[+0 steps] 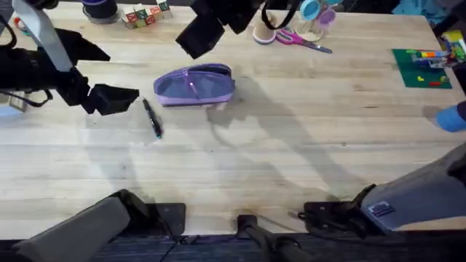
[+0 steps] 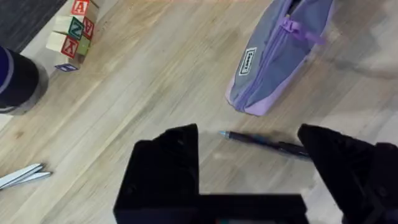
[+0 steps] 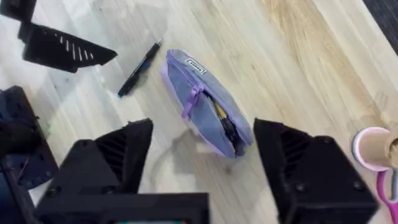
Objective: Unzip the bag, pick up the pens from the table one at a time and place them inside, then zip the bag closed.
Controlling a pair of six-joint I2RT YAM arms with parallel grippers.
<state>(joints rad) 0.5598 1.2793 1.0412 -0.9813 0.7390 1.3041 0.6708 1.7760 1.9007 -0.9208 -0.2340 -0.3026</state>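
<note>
Left gripper (image 2: 249, 168) released, jaws spread wide, hovering over the pen (image 1: 152, 118), which lies near the worktop's (image 1: 291, 160) far-left part, just beside the bag (image 1: 195, 84). Pen: thin, rigid, smooth, likely to roll; pinch mid-barrel. Bag: soft lavender fabric with a grey panel, light, will slump; zipper partly open, so take its purple pull (image 3: 191, 101). Right gripper (image 3: 205, 162) released above the bag.
</note>
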